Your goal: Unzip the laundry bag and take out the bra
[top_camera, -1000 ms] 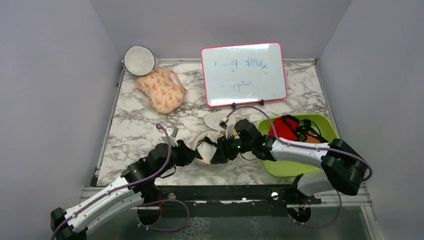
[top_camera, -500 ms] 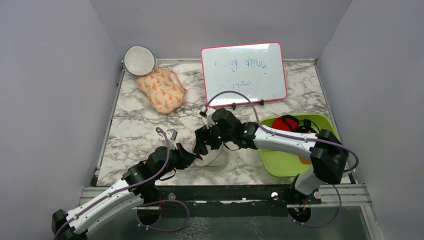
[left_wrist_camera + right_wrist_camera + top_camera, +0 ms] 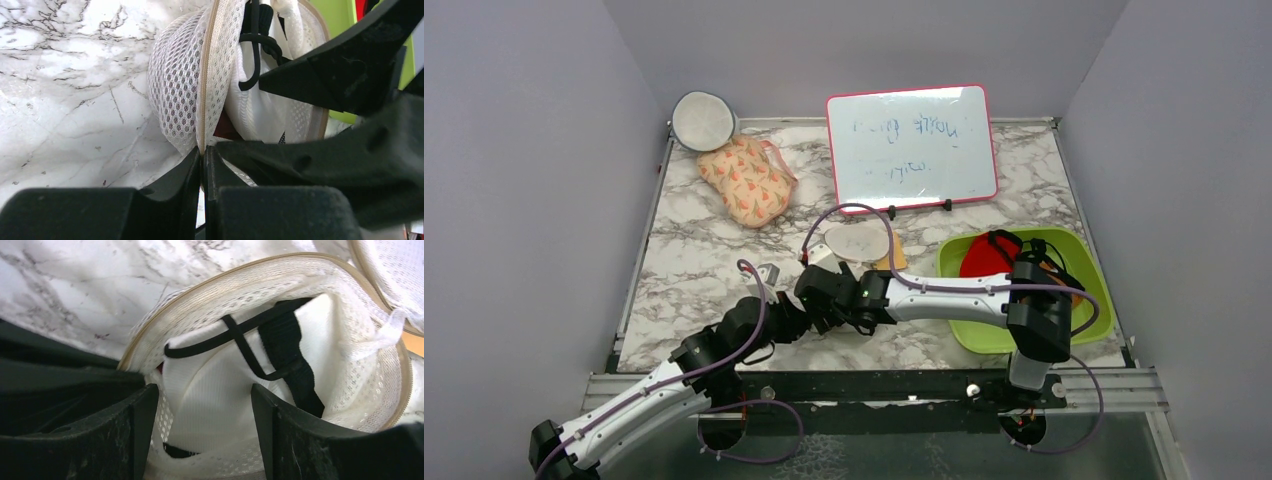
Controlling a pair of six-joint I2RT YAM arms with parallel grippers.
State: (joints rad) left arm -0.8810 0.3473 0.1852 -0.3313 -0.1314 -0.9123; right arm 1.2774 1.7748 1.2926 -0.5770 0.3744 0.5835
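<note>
The white mesh laundry bag lies open at the table's near middle; in the top view only its round flap shows. My left gripper is shut on the bag's tan zipper rim and shows in the top view too. My right gripper is open, its fingers either side of the white bra inside the bag's mouth. The bra's black straps cross its cup. In the top view the right gripper covers the bag's body.
A green bin holding red and black items stands at the right. An orange notepad lies under the bag's flap. A whiteboard, a peach floral pouch and a grey-rimmed white disc are at the back.
My right arm has shifted slightly left at the bag's mouth, beside the left gripper. The left gripper has closed on the bag.
</note>
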